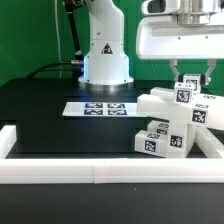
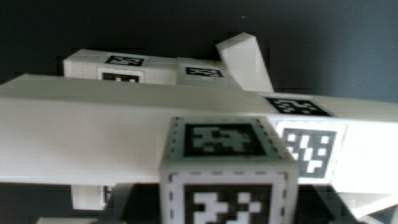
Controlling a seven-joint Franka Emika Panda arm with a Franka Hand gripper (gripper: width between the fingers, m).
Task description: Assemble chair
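Note:
The chair's white blocky pieces [image 1: 178,128] lie stacked at the exterior view's right, next to the front rail, each with black-and-white tags. A small tagged post [image 1: 186,95] stands up from the top slab [image 1: 160,103]. My gripper [image 1: 191,82] hangs straight above it, its fingers down either side of the post's top. In the wrist view the post [image 2: 224,165] fills the gap between the dark fingers [image 2: 128,196], which sit against its sides. The slab [image 2: 107,110] runs across beneath it, and further tagged pieces [image 2: 151,66] lie beyond.
The marker board [image 1: 100,107] lies flat on the black table in front of the robot base [image 1: 105,55]. A long white border rail [image 1: 100,173] runs along the front and turns up at the exterior view's left [image 1: 8,140] and right [image 1: 212,148].

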